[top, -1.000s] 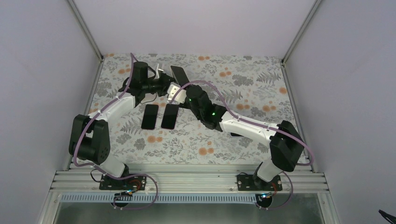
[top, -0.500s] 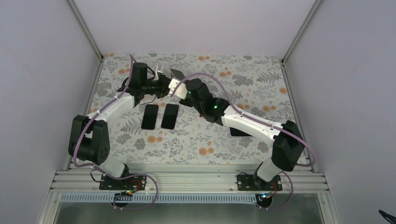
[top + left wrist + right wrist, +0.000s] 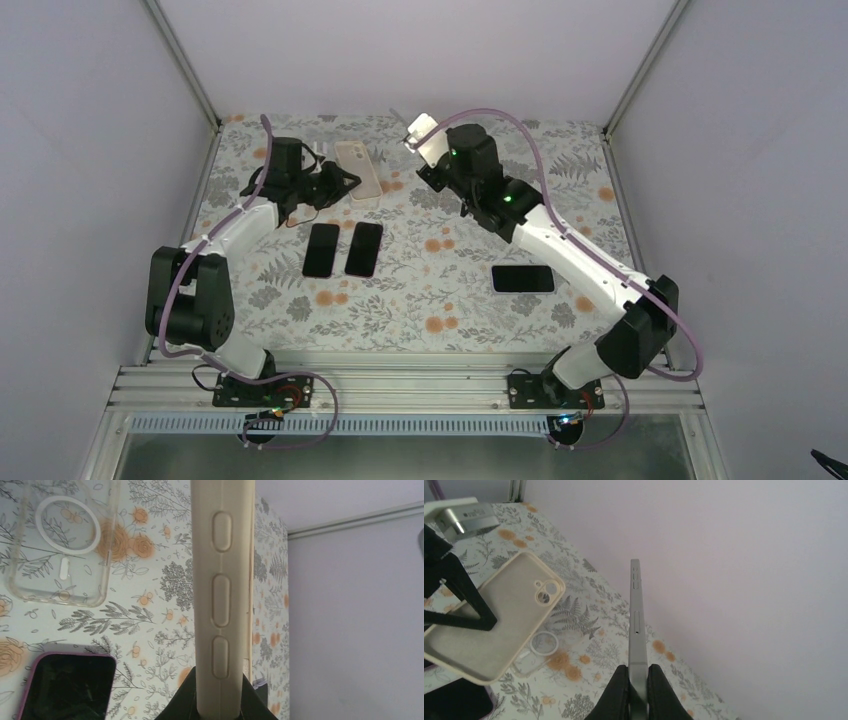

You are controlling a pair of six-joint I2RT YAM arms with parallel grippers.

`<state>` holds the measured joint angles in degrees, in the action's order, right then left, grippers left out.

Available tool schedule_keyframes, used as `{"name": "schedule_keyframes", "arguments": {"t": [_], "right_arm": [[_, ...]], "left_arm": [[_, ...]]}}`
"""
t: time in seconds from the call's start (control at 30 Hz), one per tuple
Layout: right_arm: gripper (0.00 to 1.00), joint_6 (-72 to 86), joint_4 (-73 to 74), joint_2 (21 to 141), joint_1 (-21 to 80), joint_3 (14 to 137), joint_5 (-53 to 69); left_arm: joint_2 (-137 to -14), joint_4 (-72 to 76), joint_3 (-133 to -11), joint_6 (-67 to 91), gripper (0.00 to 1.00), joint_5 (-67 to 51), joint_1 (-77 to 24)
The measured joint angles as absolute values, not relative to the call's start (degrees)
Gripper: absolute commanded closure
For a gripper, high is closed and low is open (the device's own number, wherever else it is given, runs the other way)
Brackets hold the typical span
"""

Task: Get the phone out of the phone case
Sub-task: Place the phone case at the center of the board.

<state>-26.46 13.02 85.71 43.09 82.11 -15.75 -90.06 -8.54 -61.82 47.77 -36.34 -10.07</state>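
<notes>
Here the table wears a cloth (image 3: 450, 310) printed with grey ferns and orange blossoms, closed in by plain pale lilac walls (image 3: 400, 50) with aluminium posts (image 3: 643, 70) at the far corners. The phone (image 3: 636, 610) is out of its case: the right gripper (image 3: 638, 682) is clamped on its lower end and holds it upright in the air near the back wall. The beige phone case (image 3: 358, 170), empty and tilted, is pinched at one long side by the left gripper (image 3: 340, 181) at the far left of the cloth, well apart from the phone.

From above, a pair of dark phones (image 3: 322, 249) lies flat side by side mid-table, and a third dark phone (image 3: 522, 278) lies further right. The wrist cameras add what the overhead view loses. Both catch a clear case (image 3: 60, 570) with a round ring lying on the cloth just beyond the beige one. The left one also shows the beige case's edge with three button bumps and a purple-rimmed phone (image 3: 67, 685) on the cloth. The right one shows the phone's thin silver edge and the beige case's hollow inside with its camera cut-out
</notes>
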Motion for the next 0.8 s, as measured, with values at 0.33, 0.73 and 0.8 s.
{"name": "schedule_keyframes", "arguments": {"t": [0.33,0.73,0.8], "right_arm": [[0.96,-21.56,18.09,81.23,35.75,79.64,-8.54],[0.96,-18.94,18.98,79.26,33.17,77.60,-3.64],[0.96,-18.59,19.00,79.26,32.62,77.56,-3.20]], "left_arm": [[-92.84,-10.11,-64.77,39.75,0.98,-34.89,-10.09],[-100.75,-14.17,-74.08,33.01,0.98,-34.68,-12.84],[-102.56,-14.94,-76.18,31.88,0.98,-34.44,-13.89]]}}
